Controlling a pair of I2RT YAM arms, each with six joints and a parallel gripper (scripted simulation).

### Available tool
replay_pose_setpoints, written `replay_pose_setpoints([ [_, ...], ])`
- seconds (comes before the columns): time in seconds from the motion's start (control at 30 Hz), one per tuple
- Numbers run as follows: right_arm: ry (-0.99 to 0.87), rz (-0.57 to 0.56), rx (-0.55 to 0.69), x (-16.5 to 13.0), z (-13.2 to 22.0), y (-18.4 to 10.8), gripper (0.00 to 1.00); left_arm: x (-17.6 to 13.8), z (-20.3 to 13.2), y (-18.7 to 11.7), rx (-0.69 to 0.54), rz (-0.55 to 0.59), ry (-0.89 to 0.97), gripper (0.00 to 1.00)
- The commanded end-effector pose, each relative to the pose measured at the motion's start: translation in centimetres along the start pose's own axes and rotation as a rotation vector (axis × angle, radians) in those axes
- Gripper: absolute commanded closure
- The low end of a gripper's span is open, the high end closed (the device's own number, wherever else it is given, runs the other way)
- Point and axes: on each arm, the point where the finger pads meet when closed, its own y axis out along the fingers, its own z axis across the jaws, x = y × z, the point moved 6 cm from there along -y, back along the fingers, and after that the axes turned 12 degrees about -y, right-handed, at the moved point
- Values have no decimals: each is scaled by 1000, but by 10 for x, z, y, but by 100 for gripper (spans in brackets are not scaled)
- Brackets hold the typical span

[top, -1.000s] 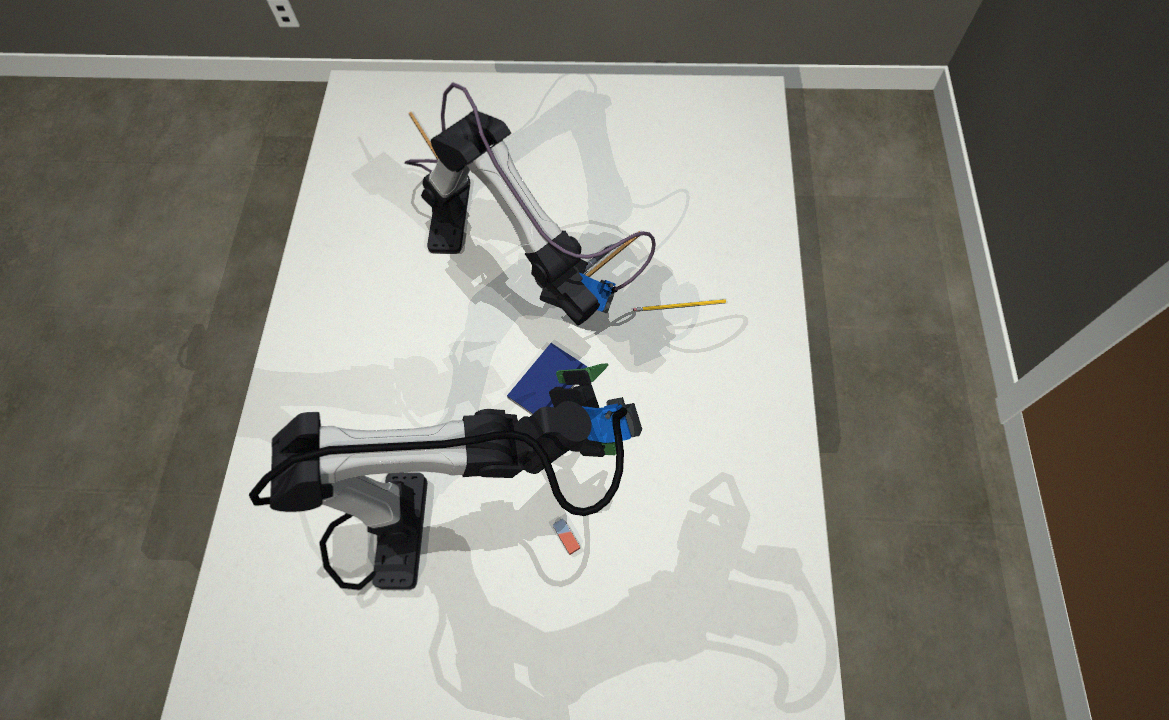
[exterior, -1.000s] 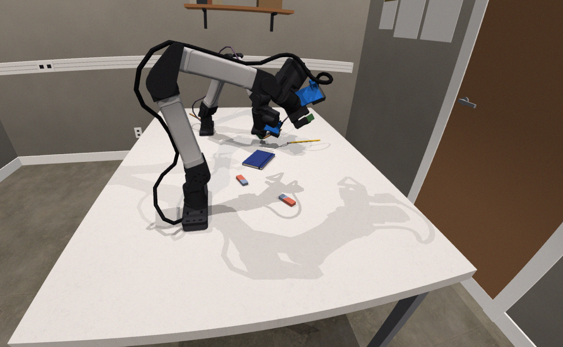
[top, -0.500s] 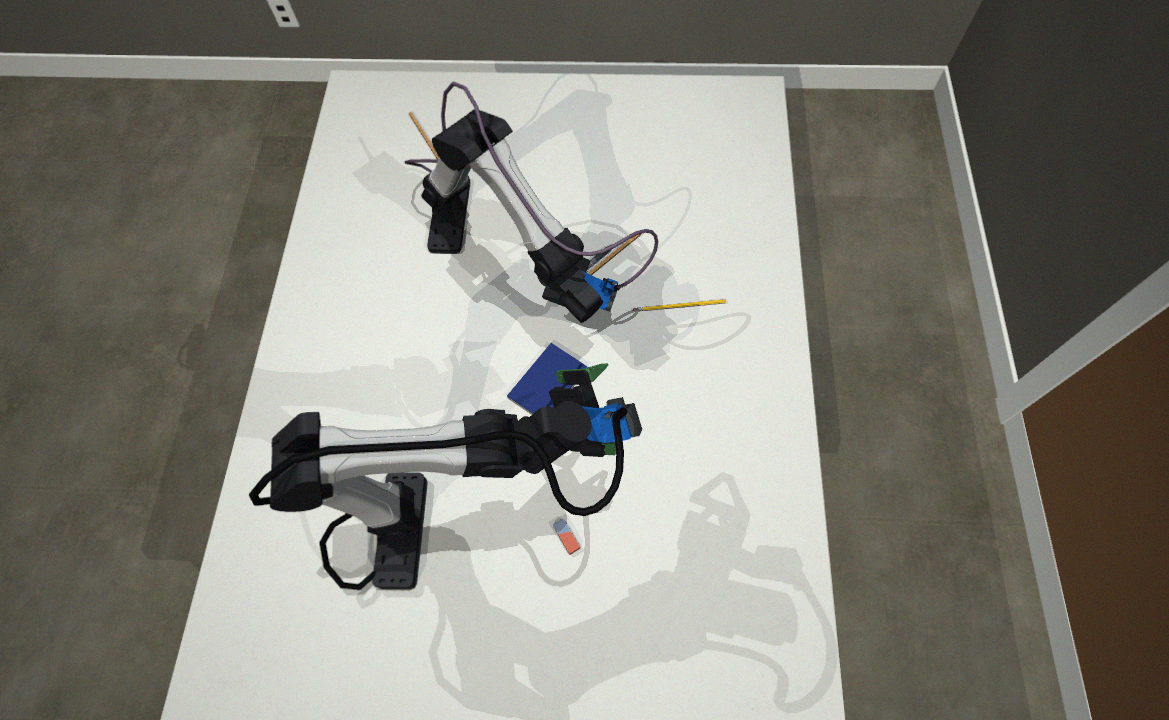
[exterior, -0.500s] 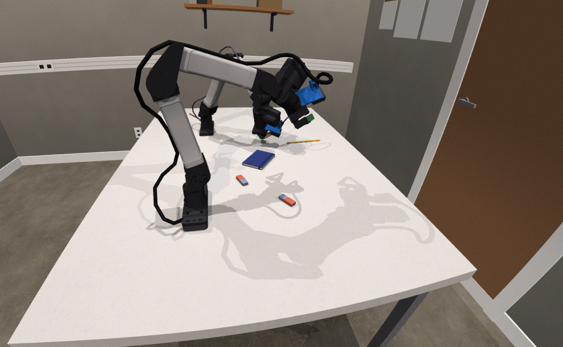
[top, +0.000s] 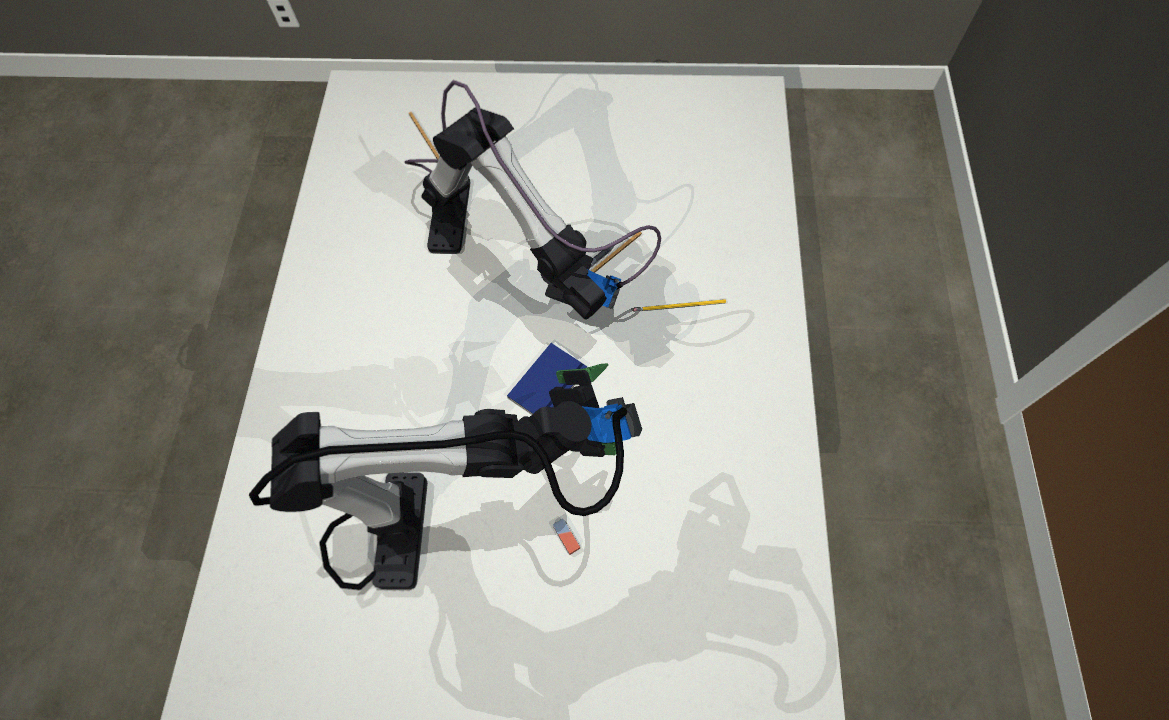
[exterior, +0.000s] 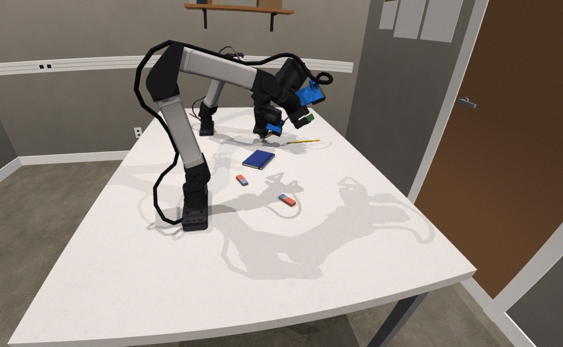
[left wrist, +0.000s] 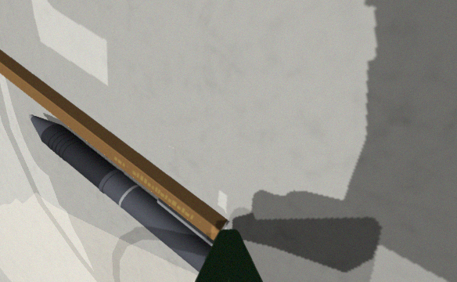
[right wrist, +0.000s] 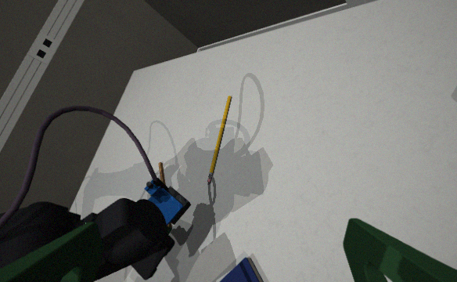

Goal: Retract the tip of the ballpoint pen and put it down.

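Observation:
The ballpoint pen (left wrist: 134, 197) lies on the table in the left wrist view, dark grey with a black grip, its cone-shaped tip at the upper left. A tiny light point shows at the end of the cone; I cannot tell how far it sticks out. My left gripper (left wrist: 228, 241) is shut and empty, low over the pen's clip end, and its fingertips hide the button end. A brown wooden pencil (left wrist: 95, 133) (top: 620, 249) (right wrist: 161, 171) lies close along the pen. My right gripper (right wrist: 223, 233) (top: 606, 410) is open and empty, high above the table and away from the pen.
A yellow pencil (top: 682, 305) (exterior: 304, 140) (right wrist: 221, 135) lies near the left gripper. A blue notebook (top: 539, 377) (exterior: 258, 159) (right wrist: 243, 273) lies between the arms. Two erasers (exterior: 241, 180) (exterior: 287, 200) lie nearer the right arm. Another pencil (top: 421, 132) lies by the left arm's base.

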Motion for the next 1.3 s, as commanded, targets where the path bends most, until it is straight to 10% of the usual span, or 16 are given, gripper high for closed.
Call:
replay_pose_setpoints([
  [0.0, -12, -15, 5, 5, 3, -3, 0, 9, 5, -9, -18, -43, -19, 100],
  [1.27, -12, -15, 5, 5, 3, -3, 0, 21, 22, -7, -21, -61, -33, 100],
])
